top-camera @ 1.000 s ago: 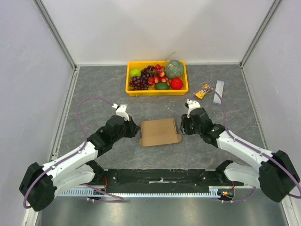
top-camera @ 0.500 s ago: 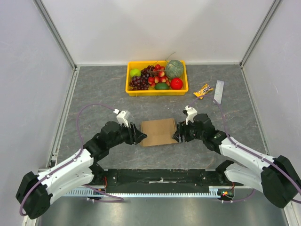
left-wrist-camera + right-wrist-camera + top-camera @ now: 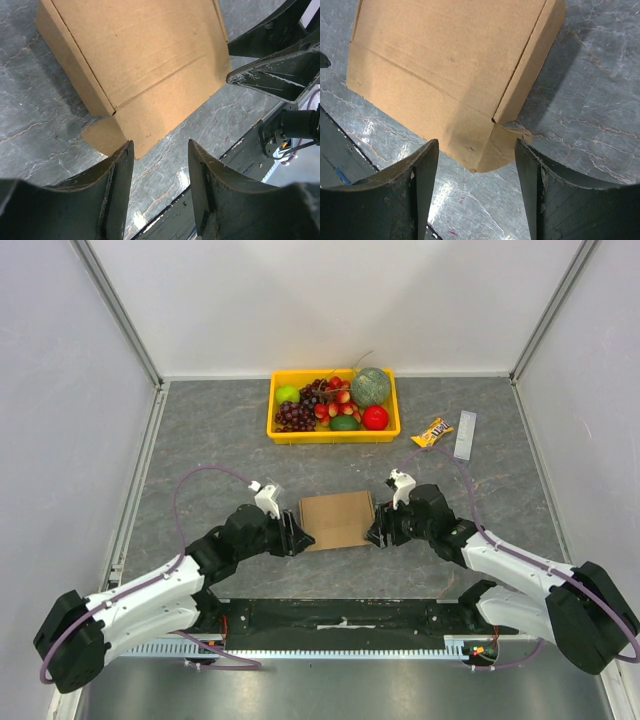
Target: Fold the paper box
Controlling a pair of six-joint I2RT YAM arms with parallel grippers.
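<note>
Top external view: we see left gripper (image 3: pixel 297 537) and right gripper (image 3: pixel 374 533), fingers spread, empty, flanking the plain brown cardboard paper box (image 3: pixel 338 519).

The left arm (image 3: pixel 150 595) reaches forward from its base at the near left and bends inward, its white links lying low and angled toward the middle. At its end the left gripper (image 3: pixel 297 536) points to the right, its two dark fingers (image 3: pixel 117 190) parted with nothing between them. The right arm (image 3: pixel 510 565) mirrors this pose from the near right, elbow out and forearm low. The right gripper (image 3: pixel 375 533) points left, facing the other, fingers spread wide and clasping nothing.
</note>
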